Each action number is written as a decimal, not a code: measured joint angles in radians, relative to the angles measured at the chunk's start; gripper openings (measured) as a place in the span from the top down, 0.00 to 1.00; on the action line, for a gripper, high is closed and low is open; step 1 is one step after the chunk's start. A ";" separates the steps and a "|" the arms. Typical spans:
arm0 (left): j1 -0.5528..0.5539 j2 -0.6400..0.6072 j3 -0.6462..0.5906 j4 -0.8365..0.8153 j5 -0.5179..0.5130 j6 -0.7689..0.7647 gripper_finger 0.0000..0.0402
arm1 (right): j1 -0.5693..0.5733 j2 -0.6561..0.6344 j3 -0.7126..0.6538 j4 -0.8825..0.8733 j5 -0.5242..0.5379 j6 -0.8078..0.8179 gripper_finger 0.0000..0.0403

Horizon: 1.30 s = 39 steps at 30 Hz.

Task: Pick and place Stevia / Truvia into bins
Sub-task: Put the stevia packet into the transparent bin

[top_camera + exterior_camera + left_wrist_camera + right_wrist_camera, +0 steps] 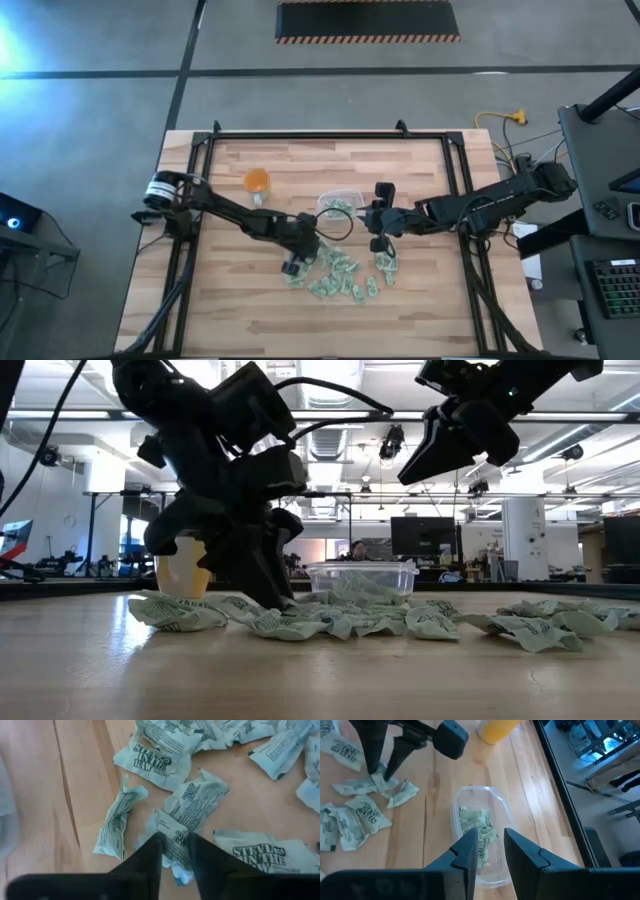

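high view: packets [335, 275] scattered just beside the clear tub [340, 203]; left gripper [292, 268] down among them, right gripper [376, 216] by the tub.

left wrist view: fingers pinch a crumpled packet [175, 837]; "stevia in the raw" legible. judged light, limp paper; grip mid-body.

right wrist view: fingers narrowly apart, empty, above the tub.

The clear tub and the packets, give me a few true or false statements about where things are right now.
1. The clear tub already holds some packets. True.
2. The left end effector is down at a packet on the table. True.
3. The right end effector is over the loose pile. False: it hangs over the tub.
4. The orange object sits inside the tub. False: it stands apart, on the table.
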<state>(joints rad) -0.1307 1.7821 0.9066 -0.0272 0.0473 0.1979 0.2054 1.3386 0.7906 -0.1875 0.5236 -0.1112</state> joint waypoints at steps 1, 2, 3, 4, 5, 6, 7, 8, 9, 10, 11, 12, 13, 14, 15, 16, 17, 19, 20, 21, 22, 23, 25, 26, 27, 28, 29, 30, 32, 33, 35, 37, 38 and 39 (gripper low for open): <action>0.000 -0.004 0.000 -0.007 0.000 0.015 0.87 | 0.000 0.001 0.000 0.001 0.000 0.000 0.80; 0.000 -0.010 0.000 -0.017 -0.001 0.025 0.91 | 0.000 0.001 0.000 -0.003 0.000 0.000 0.80; 0.000 -0.014 0.000 -0.018 -0.004 0.039 0.94 | 0.000 0.001 0.000 -0.004 0.000 0.000 0.81; 0.000 -0.019 0.000 -0.015 -0.014 0.048 0.97 | 0.000 0.001 0.000 -0.008 0.000 0.004 0.81; -0.001 -0.027 0.000 -0.020 -0.037 0.050 0.98 | 0.000 0.000 0.000 -0.015 0.000 0.005 0.81; -0.002 -0.036 0.000 -0.022 -0.061 0.050 0.98 | 0.000 0.000 0.000 -0.020 0.000 0.006 0.82; -0.001 -0.047 0.000 -0.018 -0.087 0.051 0.98 | 0.000 0.000 0.000 -0.022 0.000 0.007 0.82; -0.001 -0.060 0.000 -0.018 -0.110 0.051 0.97 | 0.000 0.000 0.000 -0.024 0.000 0.008 0.82; -0.001 -0.070 0.000 -0.016 -0.127 0.052 0.97 | 0.000 0.000 0.000 -0.026 0.000 0.008 0.83; -0.001 -0.081 0.000 -0.011 -0.152 0.055 0.97 | 0.000 0.000 0.000 -0.026 0.000 0.008 0.83; -0.001 -0.090 -0.001 -0.006 -0.184 0.063 0.97 | 0.000 0.000 0.000 -0.026 0.000 0.007 0.83; -0.001 -0.097 -0.001 0.012 -0.221 0.077 0.96 | 0.000 0.000 0.000 -0.027 0.000 0.008 0.83; -0.001 -0.100 -0.001 0.043 -0.268 0.097 0.96 | 0.000 0.000 0.000 -0.026 0.000 0.007 0.83; 0.000 -0.102 -0.001 0.074 -0.318 0.117 0.96 | 0.000 0.000 0.000 -0.026 0.000 0.008 0.83; 0.004 -0.102 -0.003 0.108 -0.368 0.142 0.96 | 0.000 0.000 -0.001 -0.026 0.000 0.008 0.83; 0.010 -0.100 -0.005 0.145 -0.411 0.170 0.96 | 0.000 0.000 -0.001 -0.026 0.000 0.008 0.83; 0.020 -0.092 -0.007 0.187 -0.438 0.199 0.96 | 0.000 0.000 -0.001 -0.026 0.000 0.010 0.82; 0.044 -0.083 -0.013 0.250 -0.449 0.243 0.96 | 0.000 0.000 -0.001 -0.027 0.000 0.021 0.82; 0.058 -0.075 -0.015 0.272 -0.450 0.252 0.96 | 0.000 0.000 -0.001 -0.029 0.000 0.025 0.82; 0.074 -0.066 -0.015 0.305 -0.449 0.255 0.96 | 0.000 0.000 -0.001 -0.034 0.000 0.027 0.82; 0.091 -0.062 -0.015 0.322 -0.447 0.255 0.96 | 0.000 0.000 -0.001 -0.041 0.000 0.027 0.82; 0.108 -0.057 -0.015 0.336 -0.442 0.255 0.96 | 0.000 0.000 -0.002 -0.044 0.000 0.027 0.83; 0.145 -0.040 -0.013 0.398 -0.414 0.254 0.96 | 0.000 0.000 -0.002 -0.047 0.000 0.037 0.83; 0.161 -0.033 -0.013 0.407 -0.404 0.254 0.96 | 0.000 0.000 -0.002 -0.050 -0.001 0.042 0.83; 0.174 -0.026 -0.013 0.407 -0.399 0.254 0.96 | 0.000 0.000 -0.002 -0.050 -0.002 0.045 0.84; 0.185 -0.017 -0.013 0.407 -0.398 0.254 0.96 | 0.000 0.000 -0.002 -0.052 -0.005 0.049 0.84; 0.192 -0.012 -0.012 0.405 -0.397 0.254 0.96 | 0.000 0.000 -0.002 -0.062 -0.007 0.057 0.84; 0.196 -0.011 -0.012 0.399 -0.391 0.253 0.96 | 0.001 0.000 -0.002 -0.071 -0.009 0.067 0.83; 0.201 -0.012 -0.013 0.402 -0.357 0.253 0.93 | 0.002 0.000 -0.002 -0.092 -0.011 0.092 0.82; 0.201 -0.012 -0.013 0.401 -0.337 0.253 0.90 | 0.002 0.000 -0.003 -0.104 -0.013 0.108 0.82; 0.201 -0.012 -0.013 0.390 -0.318 0.252 0.85 | 0.001 0.001 -0.007 -0.123 -0.042 0.137 0.80; 0.201 -0.012 -0.010 0.382 -0.318 0.248 0.78 | 0.002 0.001 -0.010 -0.143 -0.094 0.171 0.78; 0.201 -0.012 -0.008 0.382 -0.318 0.238 0.74 | 0.002 0.001 -0.012 -0.152 -0.134 0.195 0.77; 0.201 -0.012 -0.008 0.382 -0.318 0.227 0.71 | 0.002 0.001 -0.013 -0.160 -0.179 0.222 0.76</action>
<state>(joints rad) 0.0704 1.7702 0.8989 0.3547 -0.2707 0.4253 0.2070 1.3392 0.7773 -0.3472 0.3447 0.1104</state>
